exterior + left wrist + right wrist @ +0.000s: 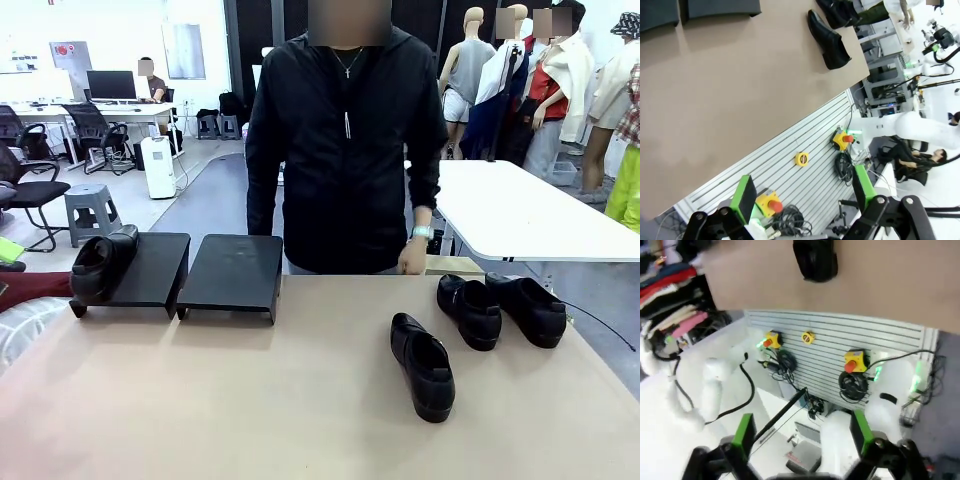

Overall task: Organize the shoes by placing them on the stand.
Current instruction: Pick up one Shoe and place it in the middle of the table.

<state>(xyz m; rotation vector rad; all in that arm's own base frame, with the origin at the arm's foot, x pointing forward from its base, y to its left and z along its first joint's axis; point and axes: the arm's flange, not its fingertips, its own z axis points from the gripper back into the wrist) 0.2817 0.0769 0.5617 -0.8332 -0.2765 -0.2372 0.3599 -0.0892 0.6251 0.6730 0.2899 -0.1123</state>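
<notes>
One black shoe (100,265) rests on the left unit of the black stand (150,275); the right unit (232,275) is bare. Three more shoes lie on the tan table: one near the middle (422,365) and two side by side at the far right (469,310) (527,308). My left gripper (805,195) hangs open off the table's near edge, with a shoe (828,40) and the stand (720,7) far ahead of it. My right gripper (802,435) is open too, off the table, with a shoe (815,260) at the top of its view.
A person in a black jacket (345,150) stands at the table's far edge, one hand (410,258) hanging by the edge. Below the near edge, a slotted panel (805,145) carries yellow stop buttons (769,202) and cables. A white table (520,215) stands behind at the right.
</notes>
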